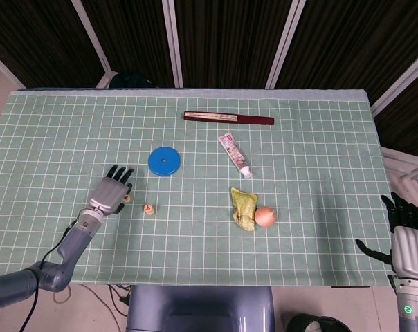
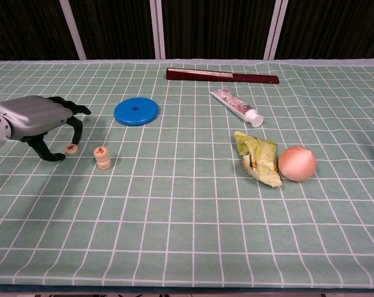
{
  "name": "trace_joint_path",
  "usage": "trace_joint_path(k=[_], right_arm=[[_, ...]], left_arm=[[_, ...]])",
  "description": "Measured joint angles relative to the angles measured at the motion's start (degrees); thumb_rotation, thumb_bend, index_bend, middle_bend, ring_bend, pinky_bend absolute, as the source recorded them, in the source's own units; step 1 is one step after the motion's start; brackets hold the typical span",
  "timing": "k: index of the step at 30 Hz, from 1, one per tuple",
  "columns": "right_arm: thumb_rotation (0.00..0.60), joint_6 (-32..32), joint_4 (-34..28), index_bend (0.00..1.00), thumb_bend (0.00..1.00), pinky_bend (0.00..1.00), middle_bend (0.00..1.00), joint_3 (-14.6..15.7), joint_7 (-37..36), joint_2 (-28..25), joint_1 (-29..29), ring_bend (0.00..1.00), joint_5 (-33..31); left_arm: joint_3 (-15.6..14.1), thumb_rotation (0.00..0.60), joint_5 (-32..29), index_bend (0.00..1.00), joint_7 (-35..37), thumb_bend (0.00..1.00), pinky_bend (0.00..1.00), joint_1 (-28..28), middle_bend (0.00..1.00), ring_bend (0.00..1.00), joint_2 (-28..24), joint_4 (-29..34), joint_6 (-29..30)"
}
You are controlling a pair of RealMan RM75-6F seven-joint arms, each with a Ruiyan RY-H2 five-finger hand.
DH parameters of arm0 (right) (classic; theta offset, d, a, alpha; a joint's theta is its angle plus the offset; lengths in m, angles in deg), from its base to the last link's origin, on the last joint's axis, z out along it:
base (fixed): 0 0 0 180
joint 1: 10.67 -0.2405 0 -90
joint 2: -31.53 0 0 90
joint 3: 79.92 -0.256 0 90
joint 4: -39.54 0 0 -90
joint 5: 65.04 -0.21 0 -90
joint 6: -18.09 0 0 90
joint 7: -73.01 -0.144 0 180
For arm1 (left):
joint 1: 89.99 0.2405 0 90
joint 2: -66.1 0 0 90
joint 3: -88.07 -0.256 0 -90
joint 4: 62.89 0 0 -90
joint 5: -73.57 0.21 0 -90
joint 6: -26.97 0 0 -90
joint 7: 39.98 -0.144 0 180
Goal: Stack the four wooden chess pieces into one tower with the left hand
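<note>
A short stack of round wooden chess pieces (image 2: 102, 158) with a red mark on top stands on the green checked cloth; the head view shows the stack (image 1: 149, 209) too. One loose piece (image 2: 71, 148) lies flat just left of it, also seen as the loose piece (image 1: 127, 198) from above. My left hand (image 2: 37, 117) hovers over that piece with its fingers curled down around it, the thumb on the near side. The piece still rests on the cloth. My right hand (image 1: 408, 242) hangs off the table's right edge, fingers apart, holding nothing.
A blue disc (image 2: 135, 111) lies behind the stack. Further right are a toothpaste tube (image 2: 236, 106), a crumpled yellow-green packet (image 2: 258, 159) and an onion (image 2: 297, 163). A dark red closed fan (image 2: 222, 75) lies at the back.
</note>
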Motion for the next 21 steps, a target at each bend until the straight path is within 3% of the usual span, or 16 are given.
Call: trace_joint_path(k=[21], right_arm=[[0.6, 0.08, 0.01, 0.08, 0.23, 0.0, 0.01, 0.0, 0.0, -0.01, -0.03, 0.0, -0.04]], left_arm=[[0.93, 0.6, -0.76, 0.48, -3.18, 0.3, 0.0, 0.11, 0.04, 0.0, 0.54, 0.0, 0.07]])
